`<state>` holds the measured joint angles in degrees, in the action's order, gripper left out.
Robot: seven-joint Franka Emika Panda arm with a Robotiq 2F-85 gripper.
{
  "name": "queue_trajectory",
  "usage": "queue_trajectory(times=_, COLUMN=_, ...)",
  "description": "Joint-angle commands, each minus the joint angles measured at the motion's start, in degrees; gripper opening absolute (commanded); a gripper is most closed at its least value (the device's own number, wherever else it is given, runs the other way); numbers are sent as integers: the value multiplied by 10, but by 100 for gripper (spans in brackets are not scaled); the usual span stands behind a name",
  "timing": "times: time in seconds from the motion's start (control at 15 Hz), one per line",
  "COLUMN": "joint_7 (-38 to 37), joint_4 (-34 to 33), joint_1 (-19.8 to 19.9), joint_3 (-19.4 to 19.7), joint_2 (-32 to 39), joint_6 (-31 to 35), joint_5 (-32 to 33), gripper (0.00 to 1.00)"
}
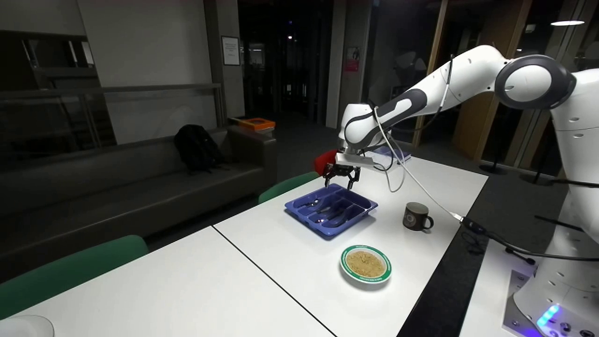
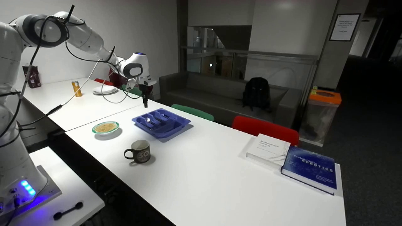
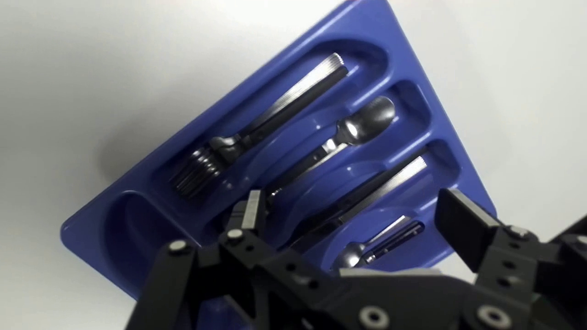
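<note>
Left to right in an exterior view: one shallow white bowl with a green rim (image 2: pixel 105 133), filled with light-brown grains (image 2: pixel 105 127), sits near the seam of the long white desk (image 2: pixel 220 175); one dark printed ceramic mug (image 2: pixel 142 155) stands toward the front edge. The jaws, released and spread, hang above one rectangular blue plastic cutlery tray (image 2: pixel 169 127) lying near the far edge; in the wrist view four long compartments hold black and silver cutlery (image 3: pixel 298 97), one jaw over them, the other over the right rim. Broad desk surface then runs to two thick books, one white (image 2: pixel 269 149), one dark blue (image 2: pixel 309 169)
</note>
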<state>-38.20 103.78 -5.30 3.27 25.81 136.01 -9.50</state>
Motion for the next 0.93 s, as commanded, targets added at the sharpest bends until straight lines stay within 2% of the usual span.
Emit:
queue_trajectory(times=0.0, joint_7=-44, joint_4=-21, joint_1=6, joint_3=-10, joint_2=47, joint_6=89, joint_5=-59, gripper=100)
queue_trajectory(times=0.13, joint_7=-83, joint_4=-34, joint_1=1, joint_3=0, joint_2=84, joint_6=141, joint_5=-74, gripper=100)
queue_trajectory(times=0.27, joint_7=-125, joint_4=-53, joint_1=-6, joint_3=13, joint_2=119, joint_6=161, joint_5=-70, gripper=100)
queue_trajectory(times=0.67, joint_7=-253, joint_4=-104, joint_1=-22, joint_3=50, joint_2=188, joint_6=176, joint_5=-56, gripper=100)
queue_trajectory(times=0.87, joint_7=-295, joint_4=-130, joint_1=-25, joint_3=53, joint_2=205, joint_6=162, joint_5=-53, gripper=100)
